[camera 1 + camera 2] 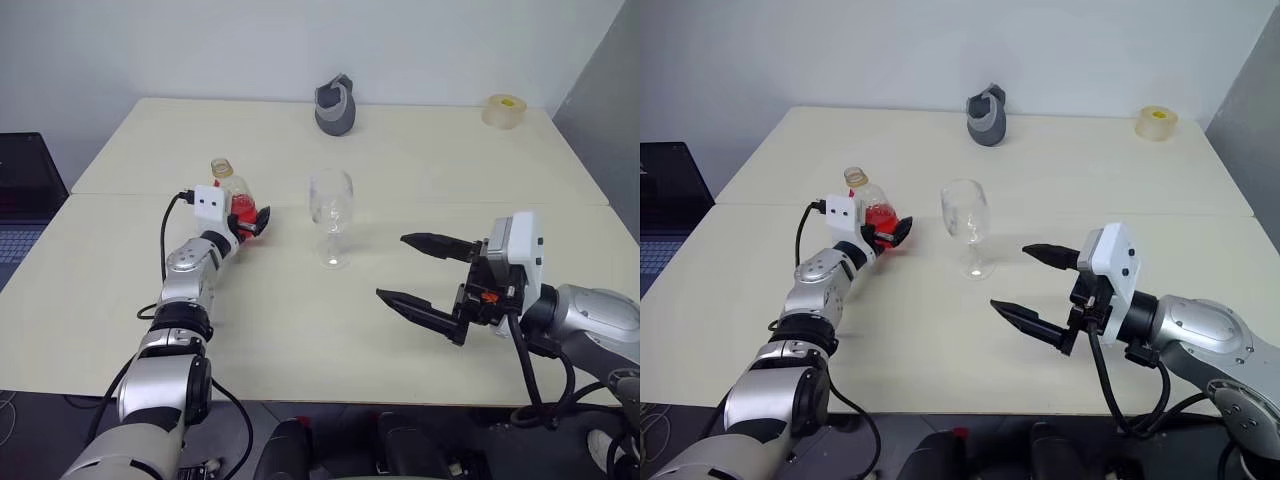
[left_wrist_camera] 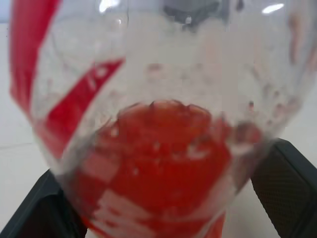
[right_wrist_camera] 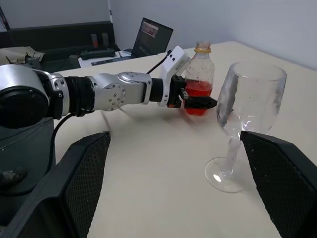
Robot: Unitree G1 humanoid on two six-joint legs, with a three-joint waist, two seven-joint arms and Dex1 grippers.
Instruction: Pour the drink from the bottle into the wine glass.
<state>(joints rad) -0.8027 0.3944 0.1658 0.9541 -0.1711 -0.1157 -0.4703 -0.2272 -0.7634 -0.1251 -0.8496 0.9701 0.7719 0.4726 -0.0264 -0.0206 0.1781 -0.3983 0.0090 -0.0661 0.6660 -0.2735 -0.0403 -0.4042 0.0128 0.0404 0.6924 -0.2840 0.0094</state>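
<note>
The bottle [image 1: 232, 188] stands upright on the table's left half, clear with a yellow ring round its open neck, and the red drink [image 1: 243, 208] fills its lower part. My left gripper [image 1: 247, 217] is level and open around the bottle's lower body. In the left wrist view one of its fingers [image 2: 285, 188] stands on each side of the bottle [image 2: 158, 124], close to the wall. The empty wine glass [image 1: 331, 205] stands upright just right of the bottle. My right gripper [image 1: 391, 267] hovers open to the right of the glass, pointing towards it with nothing between its fingers.
A grey cup-like object [image 1: 336, 105] sits at the table's far edge, and a tape roll [image 1: 505, 110] lies at the far right corner. A laptop [image 1: 25, 190] stands off the table [image 1: 300, 320] to the left.
</note>
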